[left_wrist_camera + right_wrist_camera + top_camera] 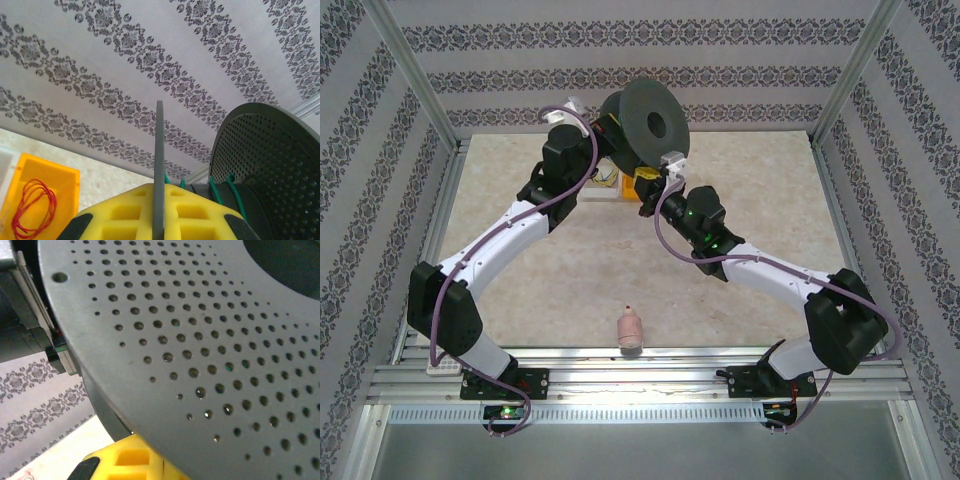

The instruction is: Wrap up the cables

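Black spool (646,125) is up over the far middle of the bench (570,290). Left gripper (159,200) jaws are clamped on a flange edge, and right gripper (131,460) jaws are fully closed under the other. Green cable (215,191) is round its core, red cable (34,207) sits in the yellow bin (67,176).

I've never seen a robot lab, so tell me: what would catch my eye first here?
The big black perforated spool, raised at the table's far middle where both white arms meet, grabs the eye first. Thin green cable loops around its hub, and a red cable lies coiled in a yellow bin on the table. A small pink bottle-like object sits alone near the front edge.
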Robot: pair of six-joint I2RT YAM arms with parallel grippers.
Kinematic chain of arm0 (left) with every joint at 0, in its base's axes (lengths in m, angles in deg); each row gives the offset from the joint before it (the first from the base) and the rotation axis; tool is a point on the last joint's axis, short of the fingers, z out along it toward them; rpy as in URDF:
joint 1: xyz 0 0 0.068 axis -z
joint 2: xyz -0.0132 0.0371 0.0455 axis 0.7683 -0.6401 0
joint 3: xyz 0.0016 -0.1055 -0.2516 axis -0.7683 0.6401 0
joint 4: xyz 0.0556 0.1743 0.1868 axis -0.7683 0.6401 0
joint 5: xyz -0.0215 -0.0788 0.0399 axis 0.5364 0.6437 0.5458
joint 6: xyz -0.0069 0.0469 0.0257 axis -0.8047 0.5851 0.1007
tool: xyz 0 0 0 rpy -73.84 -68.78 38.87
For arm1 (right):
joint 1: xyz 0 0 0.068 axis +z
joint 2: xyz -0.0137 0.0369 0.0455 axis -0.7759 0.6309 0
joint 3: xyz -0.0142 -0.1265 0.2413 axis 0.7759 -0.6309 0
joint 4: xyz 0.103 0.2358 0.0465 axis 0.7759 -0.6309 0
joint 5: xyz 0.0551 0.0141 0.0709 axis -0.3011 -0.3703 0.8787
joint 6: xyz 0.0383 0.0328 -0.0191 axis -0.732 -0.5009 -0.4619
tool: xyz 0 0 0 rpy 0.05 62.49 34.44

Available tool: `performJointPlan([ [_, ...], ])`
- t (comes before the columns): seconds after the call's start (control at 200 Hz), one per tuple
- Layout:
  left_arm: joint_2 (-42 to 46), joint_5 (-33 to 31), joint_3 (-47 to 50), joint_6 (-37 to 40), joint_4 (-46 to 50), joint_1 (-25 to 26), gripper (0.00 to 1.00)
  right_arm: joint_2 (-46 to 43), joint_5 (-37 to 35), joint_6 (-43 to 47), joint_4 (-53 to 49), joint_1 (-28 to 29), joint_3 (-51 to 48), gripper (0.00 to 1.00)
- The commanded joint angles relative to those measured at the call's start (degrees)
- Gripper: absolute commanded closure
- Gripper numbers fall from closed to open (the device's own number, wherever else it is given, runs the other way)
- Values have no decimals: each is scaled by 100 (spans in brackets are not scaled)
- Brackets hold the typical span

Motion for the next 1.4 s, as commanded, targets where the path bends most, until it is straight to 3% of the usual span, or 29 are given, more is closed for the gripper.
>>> performJointPlan([
  [0.0,-154,-72,-311,512,-113,397,100,39,1002,-478,839,180,376,100],
  [0.22,-238,-429,-261,961,3,579,100,-57,987,-755,1232,172,450,100],
  [0.714,-215,-467,-53,900,-214,593,100,-529,988,-1192,1906,87,110,100],
  [1.169,-288,-449,-21,846,-194,627,100,-257,1257,-1798,2856,100,215,100],
  [1.394,-330,-506,-45,993,-156,748,100,-187,883,-2007,3070,95,184,100],
])
